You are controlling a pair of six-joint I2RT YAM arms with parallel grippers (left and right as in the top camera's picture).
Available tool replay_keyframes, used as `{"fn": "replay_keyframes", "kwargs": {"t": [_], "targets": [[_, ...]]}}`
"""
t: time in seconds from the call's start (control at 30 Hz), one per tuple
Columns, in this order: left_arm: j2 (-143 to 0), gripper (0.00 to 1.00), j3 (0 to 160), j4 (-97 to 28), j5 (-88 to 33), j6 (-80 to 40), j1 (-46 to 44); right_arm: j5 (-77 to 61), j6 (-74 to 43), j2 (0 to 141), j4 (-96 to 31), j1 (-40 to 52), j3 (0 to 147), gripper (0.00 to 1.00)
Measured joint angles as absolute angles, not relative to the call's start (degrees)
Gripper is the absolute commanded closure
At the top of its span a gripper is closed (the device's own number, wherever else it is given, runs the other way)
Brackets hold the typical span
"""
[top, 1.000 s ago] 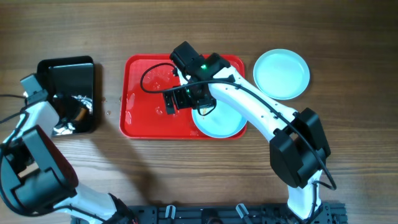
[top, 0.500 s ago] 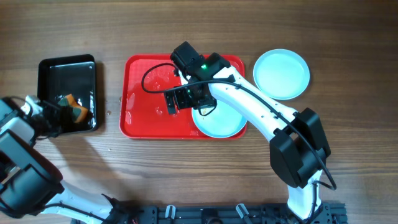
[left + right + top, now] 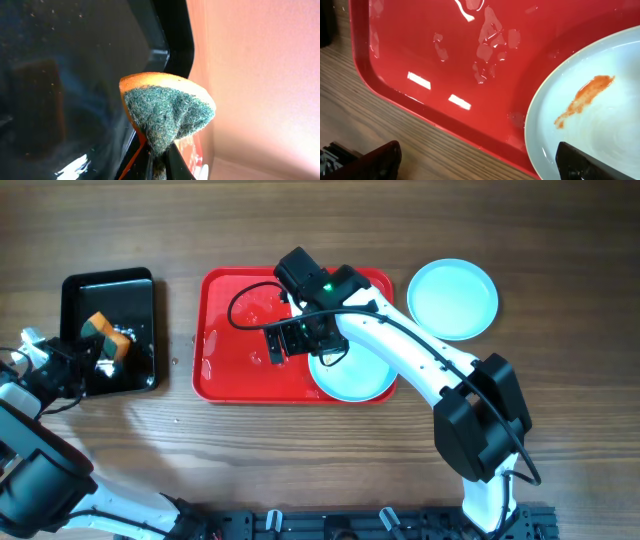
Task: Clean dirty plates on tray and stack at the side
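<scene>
At frame left, the left gripper (image 3: 88,352) is clamped on an orange-green sponge (image 3: 105,338) over the black tray (image 3: 110,295). The right gripper (image 3: 300,338), jaws wide apart, hovers over the red tray (image 3: 235,370), whose lower right holds 1 smeared plate (image 3: 350,380); another plate (image 3: 453,298) sits outside, upper right.

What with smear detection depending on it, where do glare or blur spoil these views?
Overhead: evenly lit, sharp, wet glints on the red tray. Left wrist: sponge sharp, backdrop a blurred pink wash. Right wrist: bright highlights on the tray, smear on plate clear.
</scene>
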State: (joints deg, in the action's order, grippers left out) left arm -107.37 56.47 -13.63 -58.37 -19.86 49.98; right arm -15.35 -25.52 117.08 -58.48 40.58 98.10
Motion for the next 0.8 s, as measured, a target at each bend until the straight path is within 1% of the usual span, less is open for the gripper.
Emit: {"fn": "replay_keyframes", "kwargs": {"t": [0.2,0.67,0.8], "targets": [[-107.7,0.96,56.4,-19.7,-50.3,-19.1,50.0,-15.3,-25.5,117.1,-58.1,40.6,98.1,0.00],[-109.5,0.96,57.4,-22.7,-36.8,-16.8,49.9,-15.1,-25.5,117.1,-57.8,40.6,98.1,0.00],[-107.5,0.96,57.0,-22.8,-33.6,-16.7,49.8,-14.7,-25.5,117.1,-57.7,40.6,98.1,0.00]]}}
